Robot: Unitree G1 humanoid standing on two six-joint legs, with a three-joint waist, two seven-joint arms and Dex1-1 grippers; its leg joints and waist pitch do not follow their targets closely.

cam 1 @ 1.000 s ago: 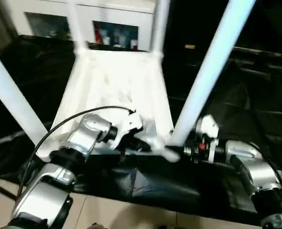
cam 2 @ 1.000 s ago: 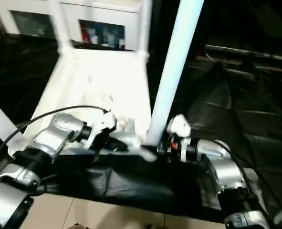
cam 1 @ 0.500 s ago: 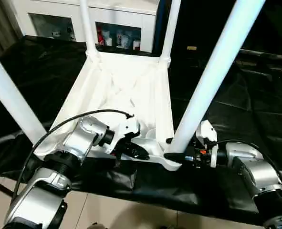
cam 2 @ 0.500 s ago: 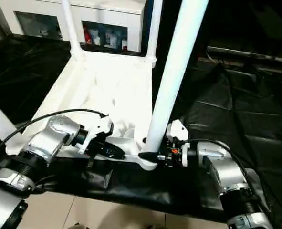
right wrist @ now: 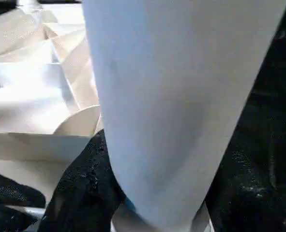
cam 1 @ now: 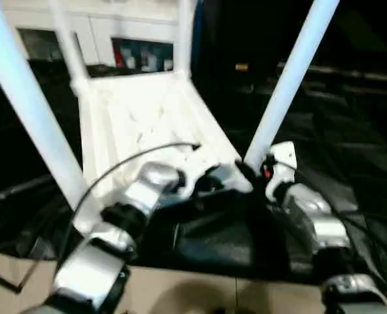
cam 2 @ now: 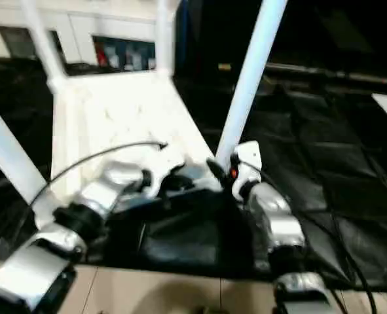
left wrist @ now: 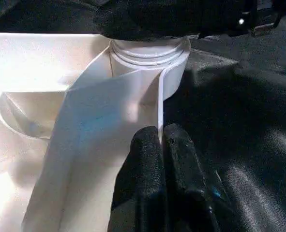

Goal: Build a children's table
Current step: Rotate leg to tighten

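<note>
Nothing legible in my view.

I can find no readable text, label, brand, number or sign on anything before me; the items behind the glass of the cabinet at the back are too blurred for me to make out any lettering.
</note>
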